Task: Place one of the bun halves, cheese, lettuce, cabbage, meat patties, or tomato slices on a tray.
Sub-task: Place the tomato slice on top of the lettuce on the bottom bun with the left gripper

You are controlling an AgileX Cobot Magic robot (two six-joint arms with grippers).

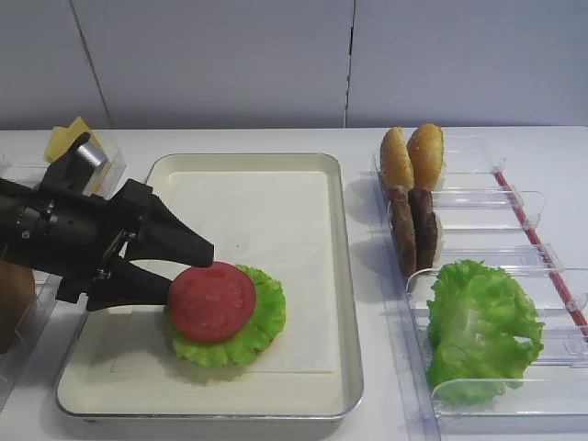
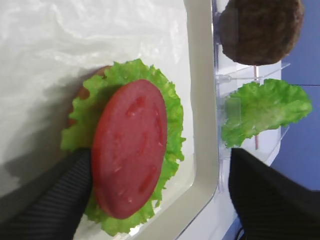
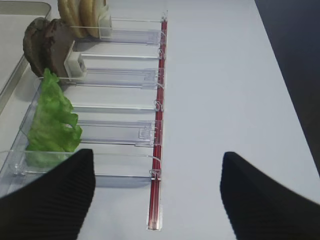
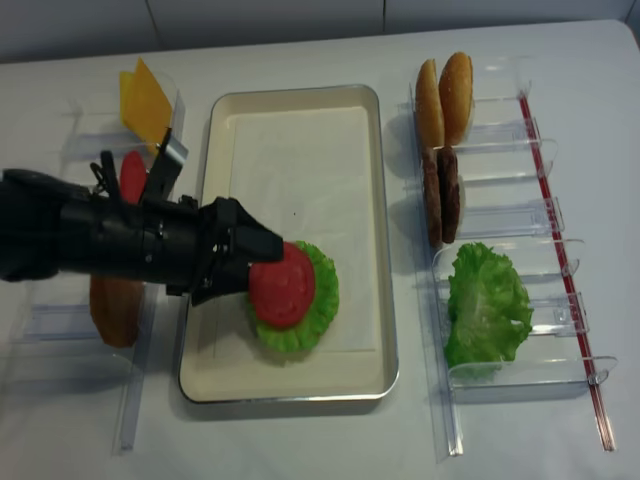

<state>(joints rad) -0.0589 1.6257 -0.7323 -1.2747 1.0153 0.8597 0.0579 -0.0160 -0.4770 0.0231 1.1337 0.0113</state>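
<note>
A red tomato slice (image 1: pixel 212 300) lies flat on a green lettuce leaf (image 1: pixel 265 317) in the near half of the cream tray (image 1: pixel 346 276). In the left wrist view a bit of orange-brown bun (image 2: pixel 82 93) peeks out from under the leaf. My left gripper (image 1: pixel 190 273) comes in from the left and stands open. Its jaws are spread wide either side of the tomato slice (image 2: pixel 129 147), and one finger (image 2: pixel 60 200) sits close to the slice's edge. My right gripper (image 3: pixel 156 165) is open and holds nothing, hovering over bare table beside the lettuce bin.
Clear bins right of the tray hold bun halves (image 1: pixel 413 156), meat patties (image 1: pixel 415 228) and lettuce (image 1: pixel 478 326). Left bins hold cheese (image 4: pixel 145 95), an upright tomato slice (image 4: pixel 133 175) and a bun half (image 4: pixel 115 310), partly behind my left arm. A red strip (image 3: pixel 156 165) edges the right bins.
</note>
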